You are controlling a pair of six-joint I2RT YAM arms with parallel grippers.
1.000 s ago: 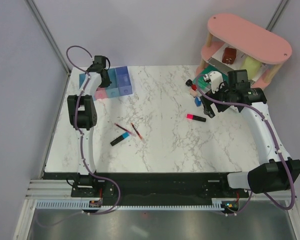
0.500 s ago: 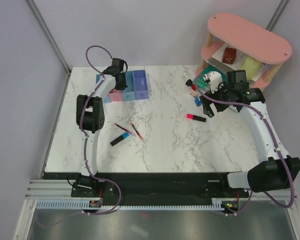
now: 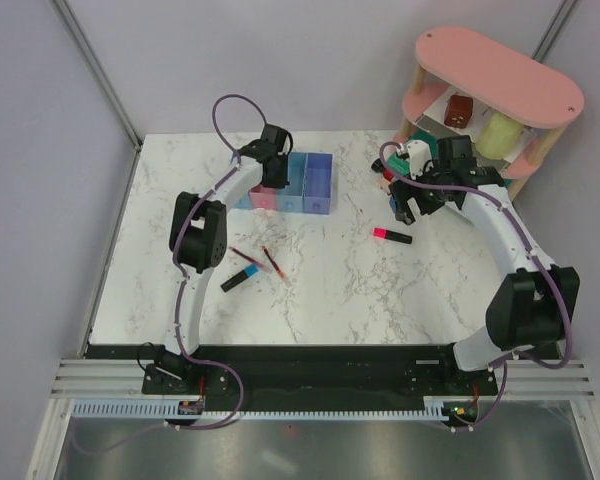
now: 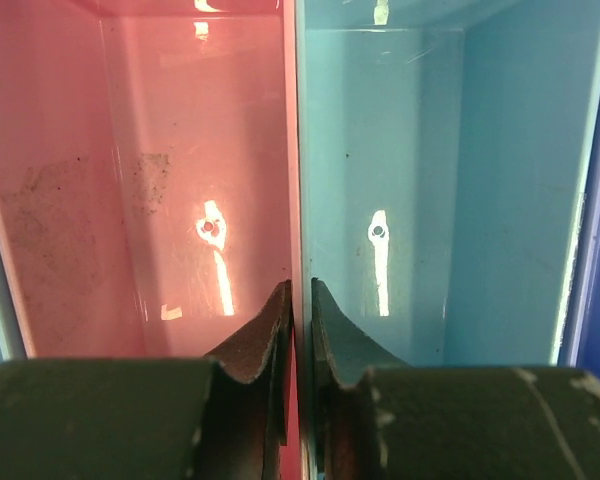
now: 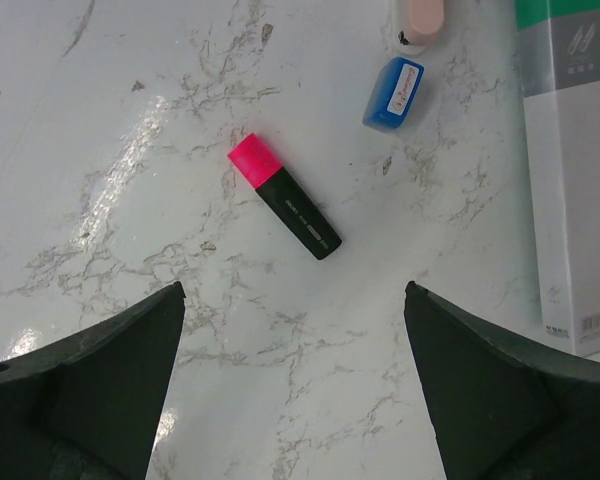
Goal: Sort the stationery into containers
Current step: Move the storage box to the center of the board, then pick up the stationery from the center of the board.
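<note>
4 joined containers (image 3: 320, 200) sit at far-centre of table (image 3: 161, 285). At their near side, left pincer (image 3: 272, 150) is clenched on the wall btw pink bin (image 4: 130, 200) & lt-blue bin (image 4: 420, 180), one finger each side. Nearer the bases, well apart from the bins: 2 thin red pens (image 3: 245, 255), w/ blue-end marker (image 3: 240, 278) just beside. Rt of centre, pink-end marker (image 3: 391, 235) lies flat, alone. Right pincer (image 5: 292, 300) is released, jaws wide, above table near it, touching nothing. Beyond: blue eraser (image 5: 393, 93), pinkish block (image 5: 420, 18) at frame edge, green-white box (image 5: 565, 150) far rt.
</note>
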